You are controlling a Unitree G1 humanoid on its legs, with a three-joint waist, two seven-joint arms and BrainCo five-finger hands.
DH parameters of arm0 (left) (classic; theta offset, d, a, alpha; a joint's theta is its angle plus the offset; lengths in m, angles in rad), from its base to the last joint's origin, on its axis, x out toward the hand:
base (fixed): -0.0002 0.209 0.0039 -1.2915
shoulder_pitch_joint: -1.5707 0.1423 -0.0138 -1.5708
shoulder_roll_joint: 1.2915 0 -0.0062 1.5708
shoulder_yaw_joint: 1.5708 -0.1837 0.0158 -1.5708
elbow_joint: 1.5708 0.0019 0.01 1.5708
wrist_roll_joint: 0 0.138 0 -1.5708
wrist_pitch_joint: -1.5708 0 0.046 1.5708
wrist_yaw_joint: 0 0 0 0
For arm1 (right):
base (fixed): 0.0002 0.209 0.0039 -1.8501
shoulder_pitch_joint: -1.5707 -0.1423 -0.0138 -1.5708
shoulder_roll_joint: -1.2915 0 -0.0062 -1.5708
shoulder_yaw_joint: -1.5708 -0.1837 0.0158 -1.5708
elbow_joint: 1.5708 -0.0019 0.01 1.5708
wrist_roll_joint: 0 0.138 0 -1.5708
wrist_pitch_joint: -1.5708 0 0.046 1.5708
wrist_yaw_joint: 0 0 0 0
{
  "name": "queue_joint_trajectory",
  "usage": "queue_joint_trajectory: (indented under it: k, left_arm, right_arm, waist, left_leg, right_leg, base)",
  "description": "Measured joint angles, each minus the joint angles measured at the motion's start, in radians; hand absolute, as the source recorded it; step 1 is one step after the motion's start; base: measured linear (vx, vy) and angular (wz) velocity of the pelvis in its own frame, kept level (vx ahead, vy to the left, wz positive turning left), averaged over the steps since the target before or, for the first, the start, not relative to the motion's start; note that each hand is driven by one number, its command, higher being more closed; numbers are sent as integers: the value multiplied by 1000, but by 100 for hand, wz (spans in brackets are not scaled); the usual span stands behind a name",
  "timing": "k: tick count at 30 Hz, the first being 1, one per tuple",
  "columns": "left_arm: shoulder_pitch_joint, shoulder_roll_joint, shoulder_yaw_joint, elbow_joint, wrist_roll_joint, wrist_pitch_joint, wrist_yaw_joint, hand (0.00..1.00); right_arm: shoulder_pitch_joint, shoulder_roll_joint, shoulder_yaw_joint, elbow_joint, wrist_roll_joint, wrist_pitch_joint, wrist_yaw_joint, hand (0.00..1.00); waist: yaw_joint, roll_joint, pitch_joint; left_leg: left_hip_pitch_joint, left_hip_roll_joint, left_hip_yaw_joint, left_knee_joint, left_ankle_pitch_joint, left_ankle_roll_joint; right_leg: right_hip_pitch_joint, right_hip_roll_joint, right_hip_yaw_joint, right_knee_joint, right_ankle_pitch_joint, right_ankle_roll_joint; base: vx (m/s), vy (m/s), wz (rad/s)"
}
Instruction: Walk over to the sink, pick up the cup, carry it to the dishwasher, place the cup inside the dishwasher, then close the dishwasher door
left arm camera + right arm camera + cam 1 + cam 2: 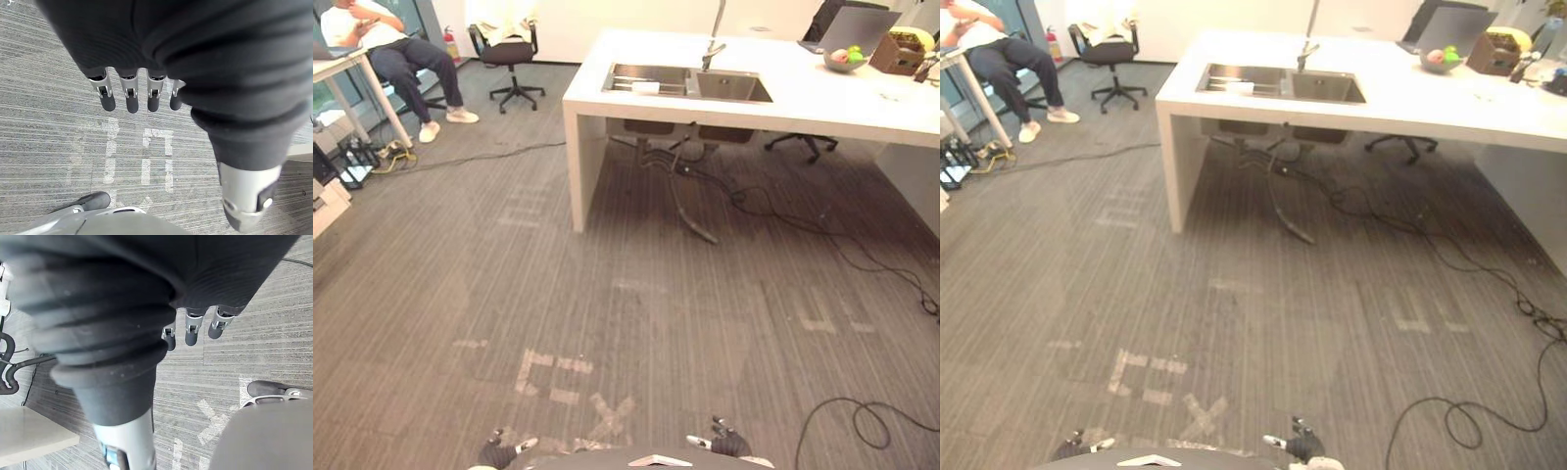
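Note:
A white counter (pixel 607 113) stands ahead across the grey carpet, with a steel double sink (pixel 688 84) set into its top and a faucet (pixel 712 49) behind it. A small white object (pixel 646 87) lies in the sink's left basin; I cannot tell whether it is the cup. My left hand (pixel 131 95) hangs at my side over the carpet, fingers straight and holding nothing. My right hand (pixel 191 330) hangs the same way on the other side, fingers straight and empty.
A person (pixel 386 44) sits at a desk far left, beside a black office chair (pixel 509 54). Black cables (pixel 773 211) trail on the floor under and right of the counter. A fruit bowl (pixel 845 59) and laptop (pixel 852 27) sit on the counter's right part.

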Motion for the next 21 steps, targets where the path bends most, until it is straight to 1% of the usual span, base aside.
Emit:
queue_joint_trajectory:
  k: [4,9,10,12,13,14,15,16,17,18,19,20,21]
  left_arm:
    - [0,0,0,1,-2,-2,1,0]
    - [6,0,1,1,-17,-3,2,0]
    - [9,0,1,1,-21,-4,4,0]
    - [11,3,1,0,-21,-6,3,0]
    - [14,7,1,-1,-22,-12,3,0]
    - [6,7,5,0,-24,-14,3,0]
    - [6,6,10,1,-32,-14,3,0]
    - [6,11,10,1,-46,-14,5,0]
    - [5,12,11,0,-55,-14,6,0]
    - [10,13,16,0,-72,-9,18,0]
    - [11,13,25,0,-82,2,21,0]
    - [10,13,31,0,-82,6,22,0]
    - [4,12,36,0,-81,11,22,0]
  right_arm:
    - [0,-1,0,0,5,23,9,0]
    - [0,-3,-2,0,7,46,28,0]
    - [0,-3,-6,0,9,54,33,0]
    - [0,-2,-8,-1,13,58,34,0]
    - [6,2,-19,-1,34,55,31,0]
    - [7,3,-37,-1,45,53,31,0]
    - [-5,0,-48,-2,47,51,30,0]
    - [-17,5,-49,-2,57,34,30,0]
    - [-19,7,-47,0,57,27,29,0]
    - [-15,10,-46,11,57,17,29,0]
    - [-10,14,-46,18,80,16,30,0]
    - [-11,15,-46,25,89,16,29,0]
    - [-12,17,-48,35,106,14,30,0]
  waist:
    - [0,-1,5]
    - [1,-2,7]
    - [0,-1,8]
    - [-3,-9,7]
    - [-5,-13,8]
    - [-3,-8,20]
    - [-2,-16,25]
    - [-11,-14,50]
    - [-13,-21,59]
    - [-10,-26,63]
    - [-9,-27,64]
    - [-10,-32,67]
    - [-13,-25,68]
  left_leg:
    - [9,-1,-8,0,-3,-4]
    - [8,-1,-11,0,-3,-4]
    - [9,-1,-12,0,-7,1]
    - [11,-12,-17,0,-17,14]
    - [16,-24,-21,3,-33,30]
    - [13,-37,-18,1,-38,39]
    - [14,-41,-17,3,-37,44]
    - [7,-42,-14,47,-48,57]
    - [13,-40,-15,63,-61,58]
    - [21,-31,-17,89,-82,55]
    - [28,-20,-20,108,-105,49]
    - [28,-14,-23,117,-116,45]
    - [26,-2,-30,139,-134,38]
  right_leg:
    - [11,0,-3,1,-8,6]
    - [12,-2,-5,6,-11,5]
    - [-9,-10,-11,55,-43,4]
    - [-56,-43,-39,173,-106,44]
    - [-99,-85,-60,290,-168,119]
    - [-178,-128,-54,476,-190,110]
    - [-237,-161,-52,605,-195,83]
    - [-330,-210,-56,832,-201,14]
    - [-352,-222,-55,890,-211,6]
    - [-368,-223,-52,898,-232,18]
    - [-363,-212,-55,826,-244,28]
    - [-362,-197,-55,773,-244,28]
    - [-363,-170,-54,688,-242,29]
  base:
    - [-43,-5,4]
    - [-43,6,2]
    - [-16,19,6]
    - [27,51,17]
    - [85,70,17]
    - [89,71,12]
    - [55,27,16]
    - [56,22,23]
    - [105,-1,29]
    - [159,-25,12]
    - [168,-41,3]
    - [154,-52,-4]
    - [229,-104,3]
